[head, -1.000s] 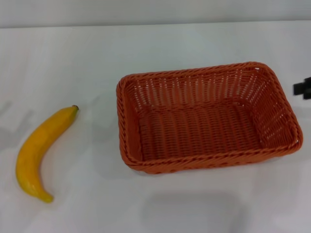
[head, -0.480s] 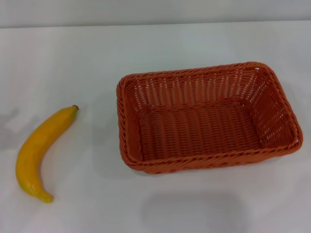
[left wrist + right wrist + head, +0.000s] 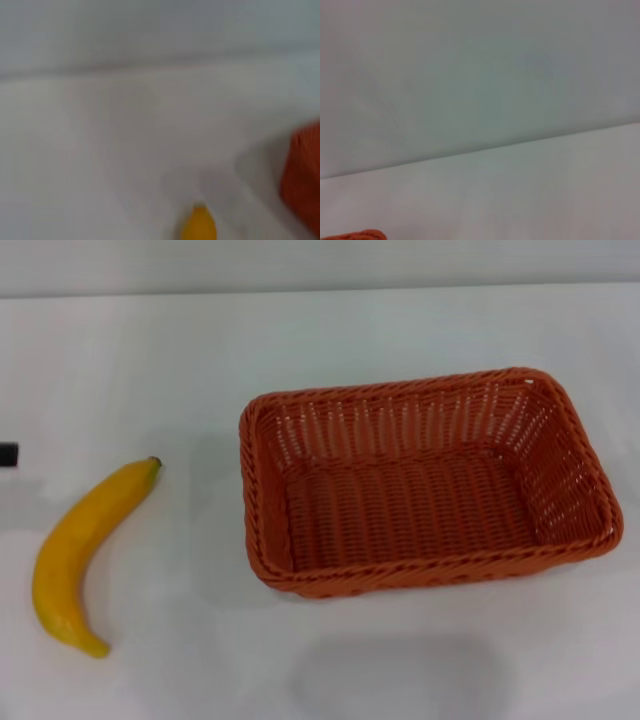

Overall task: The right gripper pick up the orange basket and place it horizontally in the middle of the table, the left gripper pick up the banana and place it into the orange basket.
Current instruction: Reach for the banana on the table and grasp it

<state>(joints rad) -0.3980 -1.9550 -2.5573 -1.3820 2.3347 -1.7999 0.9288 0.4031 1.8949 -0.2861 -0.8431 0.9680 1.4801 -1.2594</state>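
Observation:
The orange basket [image 3: 420, 480] lies lengthwise across the white table [image 3: 320, 340], right of centre, and it is empty. A corner of it shows in the left wrist view [image 3: 302, 175] and a sliver of its rim in the right wrist view [image 3: 355, 235]. The yellow banana [image 3: 82, 550] lies on the table at the left, stem end toward the back; its tip shows in the left wrist view [image 3: 198, 225]. A small black part of the left gripper [image 3: 8, 454] pokes in at the left edge of the head view, just behind the banana. The right gripper is out of view.
The table's far edge meets a pale wall at the back [image 3: 320, 265]. White tabletop lies between banana and basket and in front of both.
The right gripper's black tip left the right edge of the head view a second ago. The left gripper's tip has now come in at the left edge. Basket and banana have not moved.

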